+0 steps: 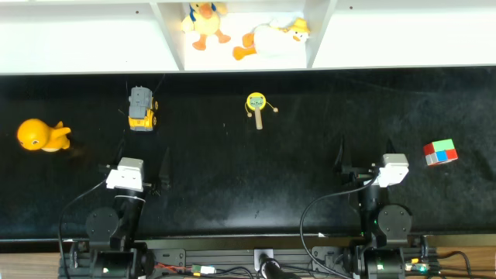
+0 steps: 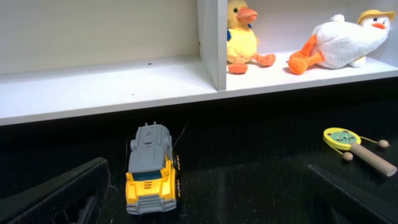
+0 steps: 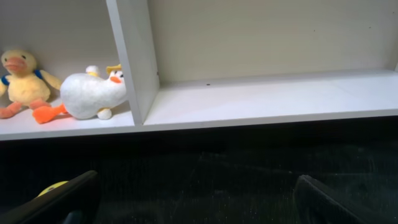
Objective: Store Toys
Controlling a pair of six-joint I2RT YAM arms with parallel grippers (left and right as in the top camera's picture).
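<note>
Yellow duck plush [image 1: 204, 23] and white goose plush [image 1: 271, 39] in the shelf's [image 1: 77, 39] middle compartment, toy truck [image 1: 142, 108], rattle drum [image 1: 256, 105], orange duck [image 1: 43, 136] and colour cube [image 1: 440, 152] on the black table [image 1: 232, 186], left gripper [image 1: 141, 156] and right gripper [image 1: 364, 153] spread wide, holding nothing.

The top view looks straight down from high above on the black bench [image 1: 248, 178], with the white shelf [image 1: 77, 39] along its upper edge. Both wrist views sit low over the bench, facing the shelf nearly level. All three share the middle compartment holding the yellow duck [image 2: 241, 34] and white duck [image 2: 339, 40].
</note>
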